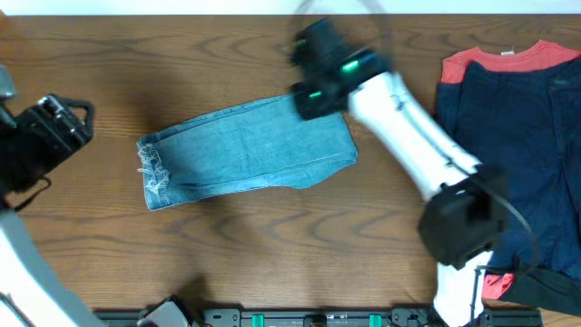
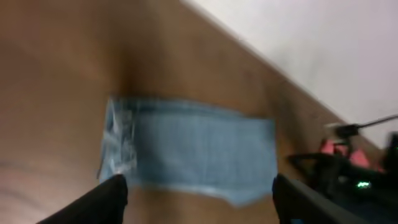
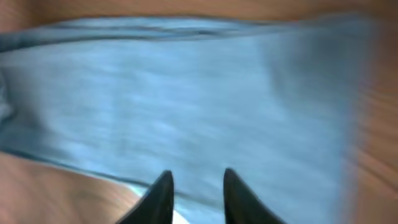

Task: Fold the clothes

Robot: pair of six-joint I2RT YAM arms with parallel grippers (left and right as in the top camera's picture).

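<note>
Jeans (image 1: 245,150) lie mid-bench, light-blue denim already doubled into a squat rectangle, long axis running left to right, frayed hem (image 1: 152,177) at their left end, a smooth fold edge at their right end. My left claw (image 2: 200,194) hangs off the jeans' hem end, well apart from the cloth, fingers spread wide with nothing between them. My right claw (image 3: 194,186) sits above the jeans' far right corner; its two fingers stand a narrow gap apart and I see only denim below that gap, nothing pinched, though the wrist view is smeared. Bench (image 1: 272,254) is dark wood grain. To the right of the jeans, well apart, a dark navy garment (image 1: 517,136) lies over a red one (image 1: 508,59). Handling, my judgement: denim is soft but dense, heavier than shirt cloth, and should keep a crease; stacked layers may slide over each other if I catch only the top one. Best hold looks like the corners of the right-hand fold edge, biting through every layer. The frayed hem is a poor grip, loose threads likely to slip or snag. Not fragile. Writing: no brand, tag or label readable on the jeans in any view; stitching too blurred to make out.
</note>
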